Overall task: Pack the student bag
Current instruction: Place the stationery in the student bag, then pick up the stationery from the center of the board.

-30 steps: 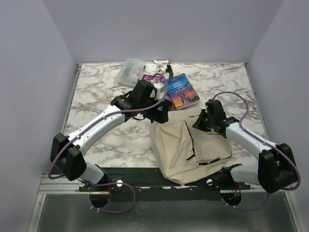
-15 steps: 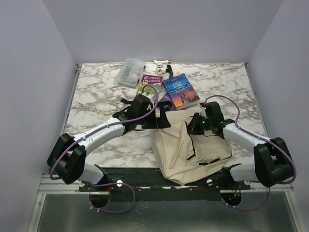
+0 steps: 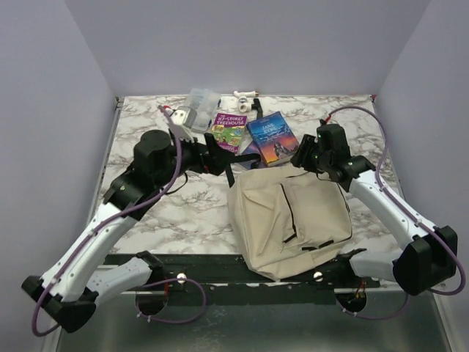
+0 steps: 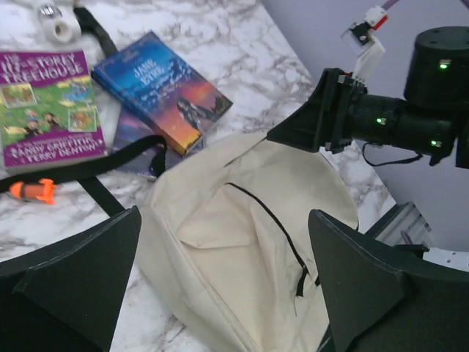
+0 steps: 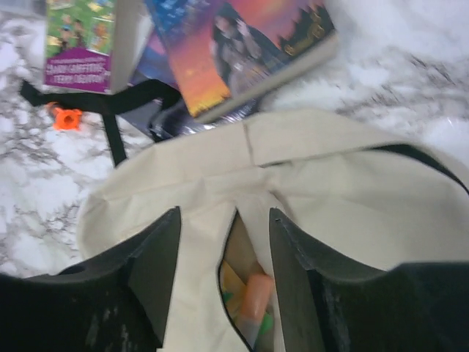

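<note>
The student bag (image 3: 289, 220) is a large beige fabric backpack lying flat near the table's front edge, its black strap (image 4: 95, 165) trailing toward the books. My left gripper (image 4: 226, 220) hangs wide open above the bag's upper left part, holding nothing; from above the left gripper (image 3: 229, 160) sits just left of the bag's top edge. My right gripper (image 5: 223, 249) stands open over the bag's top, jaws apart on either side of a pocket slit (image 5: 245, 293) that shows an orange tube and other coloured items inside. From above, the right gripper (image 3: 302, 158) is at the bag's top right edge.
A purple Treehouse book (image 3: 229, 128) and a blue Jane Eyre book (image 3: 273, 137) lie just behind the bag. A small orange piece (image 4: 33, 191) rests by the strap. A clear plastic box (image 3: 199, 110) and a small white object (image 3: 245, 94) sit at the back edge.
My right gripper has opened, let the bag's fabric drop and moved toward the bag's top edge. My left arm has drawn back to the left and risen. The bag lies flatter.
</note>
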